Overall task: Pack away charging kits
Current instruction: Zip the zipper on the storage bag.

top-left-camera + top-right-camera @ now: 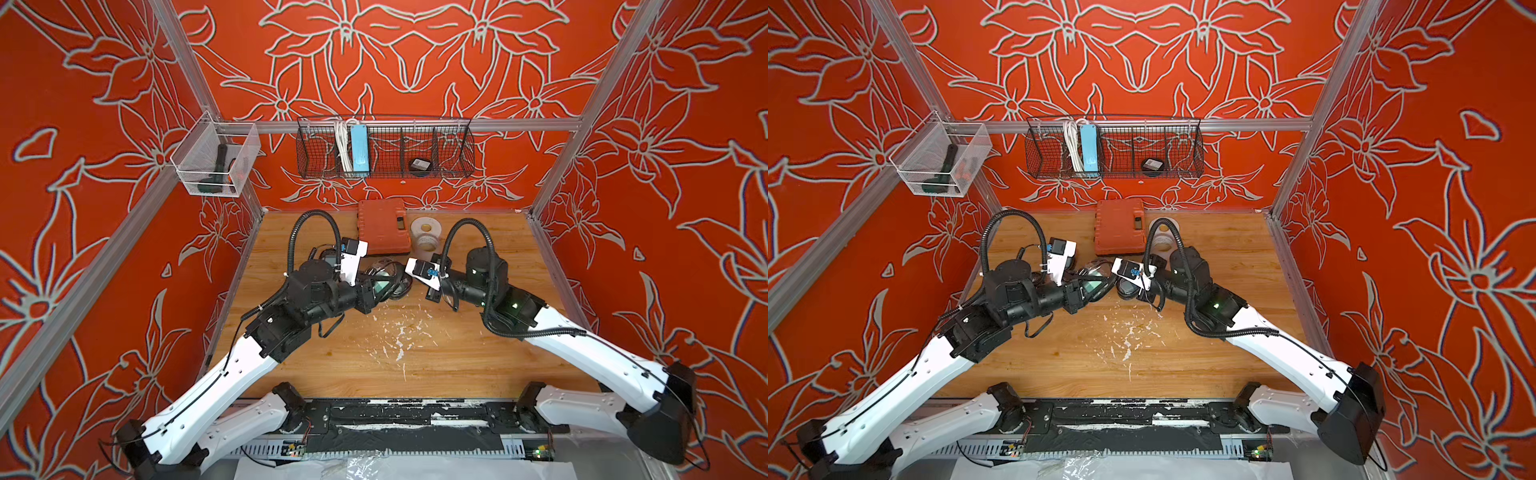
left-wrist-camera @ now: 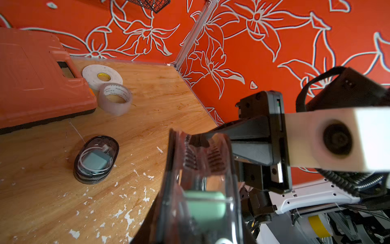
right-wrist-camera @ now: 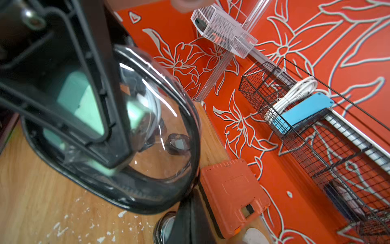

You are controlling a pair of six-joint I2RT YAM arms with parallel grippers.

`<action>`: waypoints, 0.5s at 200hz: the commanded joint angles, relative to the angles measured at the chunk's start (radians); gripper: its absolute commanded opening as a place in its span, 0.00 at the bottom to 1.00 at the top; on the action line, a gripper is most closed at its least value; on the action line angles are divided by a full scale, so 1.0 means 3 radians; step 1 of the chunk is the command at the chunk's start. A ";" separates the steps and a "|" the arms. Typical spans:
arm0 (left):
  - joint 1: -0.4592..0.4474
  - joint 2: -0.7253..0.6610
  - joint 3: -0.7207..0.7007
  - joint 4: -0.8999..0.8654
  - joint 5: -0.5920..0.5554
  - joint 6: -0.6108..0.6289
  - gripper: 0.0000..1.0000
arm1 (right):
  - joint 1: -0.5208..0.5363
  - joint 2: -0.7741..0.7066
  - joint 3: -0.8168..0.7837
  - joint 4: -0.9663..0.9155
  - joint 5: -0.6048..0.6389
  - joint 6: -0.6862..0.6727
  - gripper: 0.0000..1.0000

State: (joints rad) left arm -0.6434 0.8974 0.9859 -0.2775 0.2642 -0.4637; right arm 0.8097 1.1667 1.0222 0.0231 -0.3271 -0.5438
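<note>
Right gripper (image 2: 198, 141) is pinching tight on the rim of the pouch (image 3: 164, 160) (pull tab too blurred to confirm), while the left gripper (image 1: 379, 289) is clamping that pouch at mid-frame in both top views, teal plug (image 2: 203, 206) showing inside. Looks like the zipping step; next calls for drawing along the rim, left holding firm. A second pouch (image 2: 96, 160) is lying packed nearby.

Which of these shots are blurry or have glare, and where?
Left wrist: near pouch out of focus, far pouch sharp. Right wrist: glare streaks across the near pouch's clear face, its rim soft. Both top views: sharp, evenly lit.
</note>
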 commanded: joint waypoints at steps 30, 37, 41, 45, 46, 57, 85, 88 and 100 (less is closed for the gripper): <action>-0.0003 0.0156 0.0168 -0.0794 -0.0028 0.0173 0.00 | -0.0159 0.0015 0.0161 -0.0097 -0.0327 -0.0911 0.00; -0.0003 0.0173 0.0184 -0.0846 -0.0051 0.0185 0.00 | -0.0173 0.0034 0.0169 -0.0086 -0.0311 -0.0969 0.00; -0.0003 0.0178 0.0195 -0.0867 -0.0066 0.0194 0.00 | -0.0181 0.0047 0.0183 -0.0094 -0.0295 -0.1006 0.00; -0.0003 0.0179 0.0199 -0.0890 -0.0080 0.0196 0.00 | -0.0193 0.0067 0.0203 -0.0113 -0.0283 -0.1045 0.00; -0.0003 0.0179 0.0198 -0.0895 -0.0087 0.0196 0.00 | -0.0196 0.0073 0.0208 -0.0118 -0.0282 -0.1058 0.00; -0.0003 0.0177 0.0197 -0.0933 -0.0104 0.0218 0.00 | -0.0233 0.0132 0.0285 -0.0200 -0.0243 -0.1139 0.00; -0.0003 0.0225 0.0185 -0.0987 -0.0023 0.0282 0.00 | -0.0296 0.0310 0.0523 -0.0420 -0.0282 -0.1290 0.00; -0.0003 0.0240 0.0189 -0.0992 -0.0011 0.0291 0.00 | -0.0296 0.0331 0.0541 -0.0439 -0.0294 -0.1316 0.00; -0.0005 0.0276 0.0196 -0.1017 -0.0016 0.0310 0.00 | -0.0296 0.0370 0.0604 -0.0498 -0.0383 -0.1424 0.00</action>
State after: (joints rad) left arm -0.6422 0.9596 1.0435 -0.4316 0.2546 -0.4065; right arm 0.7544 1.2713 1.1259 -0.1352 -0.4389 -0.8665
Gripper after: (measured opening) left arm 0.283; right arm 0.048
